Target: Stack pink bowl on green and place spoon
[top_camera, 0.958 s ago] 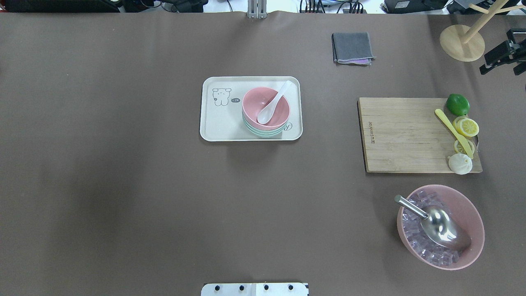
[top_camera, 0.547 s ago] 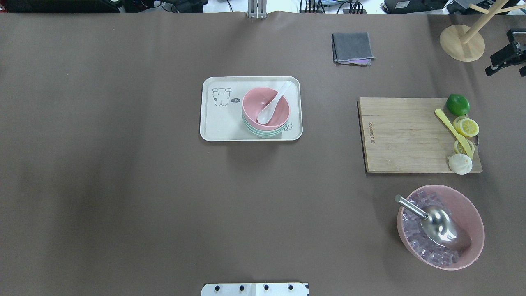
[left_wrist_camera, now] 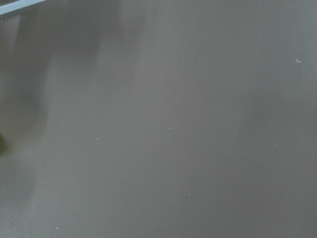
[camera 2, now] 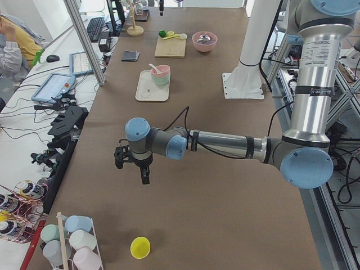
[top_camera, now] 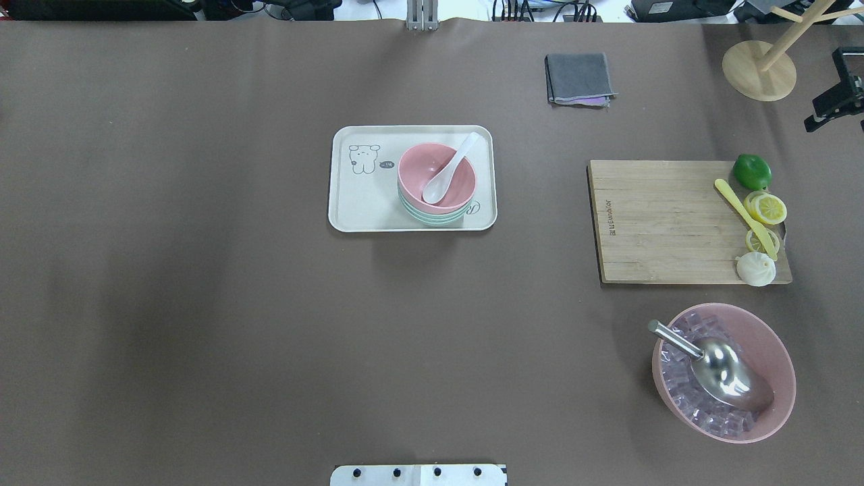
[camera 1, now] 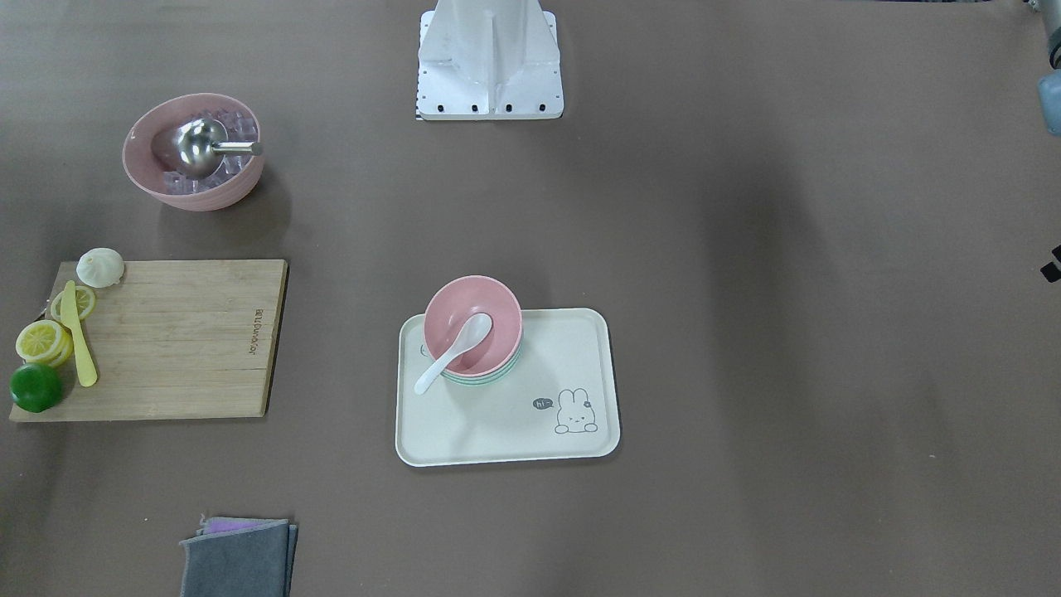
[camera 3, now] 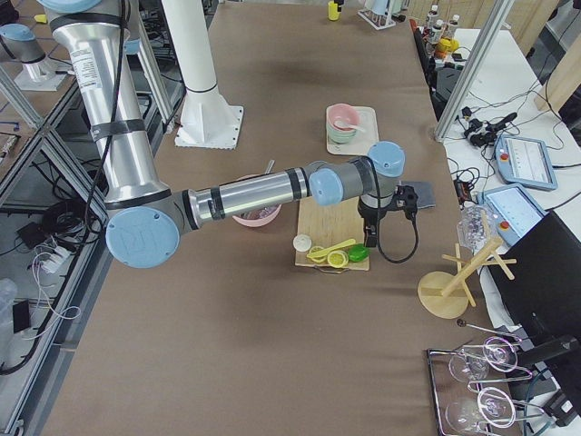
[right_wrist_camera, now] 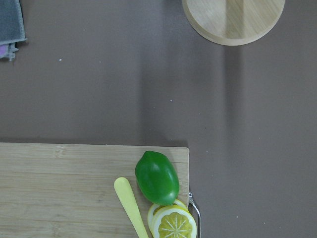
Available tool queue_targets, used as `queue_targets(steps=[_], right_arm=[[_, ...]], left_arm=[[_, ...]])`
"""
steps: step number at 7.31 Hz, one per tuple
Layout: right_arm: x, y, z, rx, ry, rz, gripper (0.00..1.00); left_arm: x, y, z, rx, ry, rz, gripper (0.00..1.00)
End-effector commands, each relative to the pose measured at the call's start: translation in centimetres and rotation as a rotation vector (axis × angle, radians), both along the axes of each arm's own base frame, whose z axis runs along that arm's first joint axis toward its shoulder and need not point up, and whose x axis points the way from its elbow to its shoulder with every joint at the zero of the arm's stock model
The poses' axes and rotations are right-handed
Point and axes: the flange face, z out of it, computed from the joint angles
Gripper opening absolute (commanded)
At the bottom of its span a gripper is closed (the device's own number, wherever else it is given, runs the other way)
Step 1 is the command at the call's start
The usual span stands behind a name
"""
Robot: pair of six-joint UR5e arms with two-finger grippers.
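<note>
**A:** Tool state?

**B:** The right gripper [top_camera: 837, 106] hangs over the table [top_camera: 202, 304] at the far right corner, between the wooden stand base [top_camera: 759, 71] and the lime [top_camera: 752, 171]. It touches nothing that I can see. Overhead shows only a sliver of it at the frame edge, but the jaws are spread.

**A:** Left?

**B:** The left gripper [camera 2: 143, 174] is above bare tabletop toward the left end, clear of the surface. Only the side camera shows it properly, and the jaws are spread there too. Its wrist cam shows plain brown table.

**A:** Bowls?

**B:** The pink bowl [top_camera: 437, 177] is nested in the green bowl [top_camera: 432, 216], at the tray's [top_camera: 364, 209] end nearer the right edge. The tray sits mid-length, closer to the far edge than the robot's edge. The spoon [top_camera: 449, 169] has its scoop inside the pink bowl, with the handle resting on the rim and pointing toward the far right corner.

**A:** Rest?

**B:** The cutting board [top_camera: 661, 223] is by the right edge, with the lime, lemon slices [top_camera: 768, 209], yellow knife [top_camera: 742, 216] and bun [top_camera: 755, 269] along its outer side. The ice bowl [top_camera: 786, 368] with its metal scoop [top_camera: 725, 374] is toward the near right corner. The grey cloth [top_camera: 579, 77] lies by the far edge.
</note>
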Motion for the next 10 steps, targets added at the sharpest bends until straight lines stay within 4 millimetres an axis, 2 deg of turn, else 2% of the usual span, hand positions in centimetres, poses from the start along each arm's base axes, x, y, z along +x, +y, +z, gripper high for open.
queue_targets(steps=[1, 2, 3, 5, 6, 7, 9, 10], right_arm=[[0.6, 1.1, 1.4, 0.003, 0.009, -0.015, 1.0], [1.2, 1.3, 1.2, 0.007, 0.007, -0.007, 1.0], [1.3, 2.1, 1.0, 0.014, 0.011, -0.005, 1.0], [1.3, 2.0, 0.7, 0.018, 0.006, -0.006, 1.0], [1.3, 1.9, 1.4, 0.005, 0.013, -0.006, 1.0], [0.5, 1.8, 1.1, 0.006, 0.003, -0.021, 1.0], [-0.3, 2.5, 0.2, 0.011, -0.023, -0.034, 1.0], [-1.0, 2.0, -0.1, 0.019, -0.015, -0.045, 1.0]], left_arm=[[0.3, 0.0, -1.1, 0.029, 0.035, 0.012, 0.98], [0.8, 0.3, -2.7, 0.043, 0.11, 0.034, 0.98], [0.9, 0.3, -3.2, 0.067, 0.123, 0.046, 0.98], [1.3, 0.1, -3.5, 0.134, 0.122, 0.057, 0.98], [1.6, 0.7, -3.8, 0.142, 0.135, 0.065, 0.98], [1.5, 1.7, -5.3, 0.181, 0.162, 0.075, 0.98], [3.7, 1.5, -4.8, 0.176, 0.16, 0.115, 0.98], [3.7, 1.7, -4.6, 0.172, 0.162, 0.116, 0.98]])
